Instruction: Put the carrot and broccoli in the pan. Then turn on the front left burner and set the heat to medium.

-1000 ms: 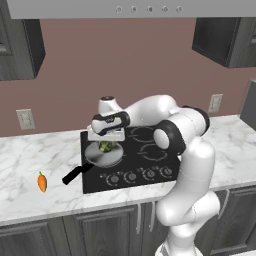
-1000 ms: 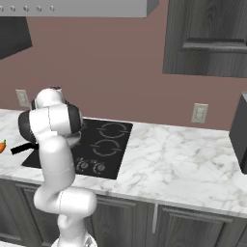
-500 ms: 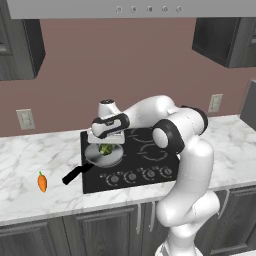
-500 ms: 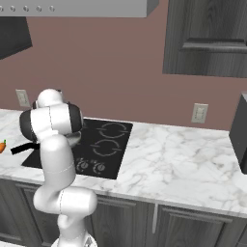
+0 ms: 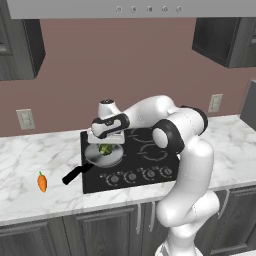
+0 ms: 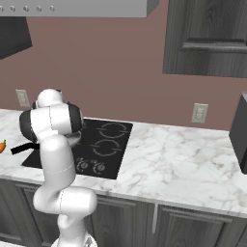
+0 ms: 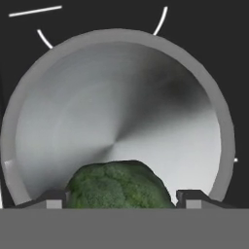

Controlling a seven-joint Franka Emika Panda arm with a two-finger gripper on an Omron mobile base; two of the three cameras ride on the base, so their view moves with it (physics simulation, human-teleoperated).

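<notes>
Gripper (image 5: pixel 105 145) hovers directly over the pan (image 5: pixel 112 158), which sits on the front left burner of the stove (image 5: pixel 150 150). Broccoli (image 7: pixel 116 187) sits between the two fingertips (image 7: pixel 54 199), low over the pan floor. Jaws stand fairly wide, a tip on either side of the floret; I cannot tell whether they grip it or have let go, nor whether it rests on the pan or hangs just above it.

Carrot (image 5: pixel 42 181) lies on the counter (image 5: pixel 30 160) toward its front left, well apart from the pan and left of the handle (image 5: pixel 75 174) tip. It also shows at the far left edge of the right base view (image 6: pixel 3 145). So roughly half the loading looks done; carrot and knob are not yet handled.

Risks, as I judge them:
- If the floret is stuck to a pad, lifting could drag it back out or flick it over the rim.
- Broccoli is over roughly the middle of the pan; a bump on retreat could roll it out.
- Swinging left for the carrot, the arm could clip the handle, which juts toward the counter's front edge, and spin the pan off the burner.
- Carrot is small and tapered, so it may slip or roll from a pinch.
- Knobs (image 5: pixel 132 176) sit close together along the stove front; the wrong one could be turned, or medium overshot.
</notes>
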